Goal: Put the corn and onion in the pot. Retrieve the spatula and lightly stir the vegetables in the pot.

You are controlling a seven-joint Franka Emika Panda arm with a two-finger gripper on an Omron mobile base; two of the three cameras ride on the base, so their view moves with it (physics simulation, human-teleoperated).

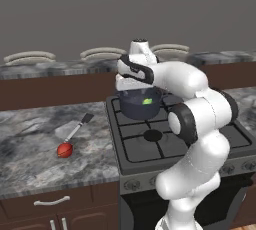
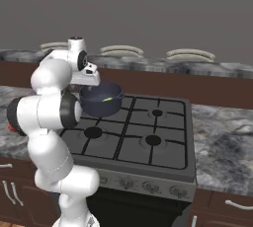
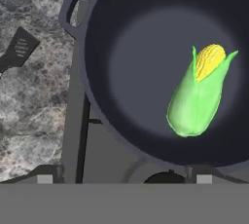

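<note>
Corn (image 3: 198, 96), a light-green husked cob with a yellow tip, is lying inside the dark blue-grey round pot (image 3: 97, 47), toward 3 o'clock on the pot floor in your hand view, its yellow end pointing to 12. You are looking at a pot sitting on the back-left burner of the black gas stove (image 1: 165, 141). Your white arm's jaws are hanging just above the pot, released and holding nothing, with the cob lying free below them. Off the stove, on the grey marbled table (image 1: 35, 149), the slim spatula (image 1: 75, 128) with its flat dark blade and thin light-grey handle is lying at about 9 o'clock from the pot in your left base view. The small red-orange round onion (image 1: 65, 149) is resting just beside the spatula's near end, at 7 o'clock from it.
</note>
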